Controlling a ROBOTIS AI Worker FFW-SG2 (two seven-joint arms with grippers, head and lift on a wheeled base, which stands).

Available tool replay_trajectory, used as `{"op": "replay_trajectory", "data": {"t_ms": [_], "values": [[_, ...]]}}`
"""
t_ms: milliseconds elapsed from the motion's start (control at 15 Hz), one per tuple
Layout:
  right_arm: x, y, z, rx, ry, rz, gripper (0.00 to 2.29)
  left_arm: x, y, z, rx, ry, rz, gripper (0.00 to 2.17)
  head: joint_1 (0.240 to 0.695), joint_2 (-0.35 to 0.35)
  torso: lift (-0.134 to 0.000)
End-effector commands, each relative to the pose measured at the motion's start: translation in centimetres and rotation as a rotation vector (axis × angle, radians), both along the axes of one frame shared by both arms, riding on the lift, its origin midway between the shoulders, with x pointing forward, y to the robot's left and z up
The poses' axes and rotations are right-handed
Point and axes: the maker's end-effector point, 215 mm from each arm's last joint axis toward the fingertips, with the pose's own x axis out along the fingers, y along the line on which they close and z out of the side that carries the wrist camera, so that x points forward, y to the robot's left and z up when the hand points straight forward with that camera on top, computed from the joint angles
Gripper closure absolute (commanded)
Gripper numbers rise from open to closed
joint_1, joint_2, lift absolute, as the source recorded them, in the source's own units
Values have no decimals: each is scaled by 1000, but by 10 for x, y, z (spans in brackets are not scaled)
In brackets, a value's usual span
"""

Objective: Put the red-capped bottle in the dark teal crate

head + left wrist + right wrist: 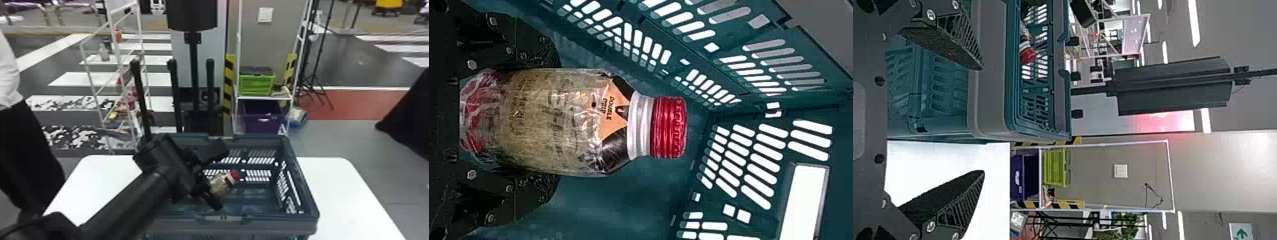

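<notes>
Bottle (574,122), red-capped: held inside dark teal crate (265,220), below rim level as far as can be judged, with cap aimed away from left gripper (559,122). Clamped by left fingers around lower body, one on each side; presumably gripped there to leave neck and cap free and to give broad, straight sides to press on. Tilted in head view, matching slant of left arm, which likely follows from reaching in over near left part of rim. Contact with crate floor: cannot tell.

Crate: set open side up on white table (344,198), in front of robot, probably for access from above. Right gripper (982,120): outside crate, near its wall, with fingers wide apart and nothing between; apparently parked there to leave room for left arm.

Step in hand, as judged: lowering and placing. Task nearly complete; release outstanding. Next move calls for easing down to floor contact, then spreading left fingers and backing out upward along line of grip. Risks: rolling or toppling if released high or on a slant; snagging of fingertips on slotted wall; dragging of bottle during withdrawal. Smooth plastic-looking body likely to slide readily once freed.
</notes>
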Motion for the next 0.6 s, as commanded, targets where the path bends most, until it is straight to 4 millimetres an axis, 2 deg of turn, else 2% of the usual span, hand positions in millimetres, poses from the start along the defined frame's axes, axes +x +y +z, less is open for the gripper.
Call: {"op": "replay_trajectory", "data": {"t_ms": [0,67,133,200,400,533], "values": [[0,-1,-1,-1,2,-1,147,-2,-2,-3,6,-3,-5,1798,499,0,0],[0,0,-2,0,4,0,147,-4,-3,-5,3,-4,-4,1231,499,0,0],[0,0,-2,-1,4,0,147,-5,-9,-5,-11,-7,-4,313,499,0,0],[-1,-1,-3,2,7,-2,147,-5,-14,-1,-24,-12,-9,-1,499,0,0],[-2,-2,-5,1,10,-4,147,-1,-22,7,-36,-39,-13,2,499,0,0],[-2,-2,-6,1,12,-4,147,4,-29,23,-51,-71,-22,6,499,0,0]]}}
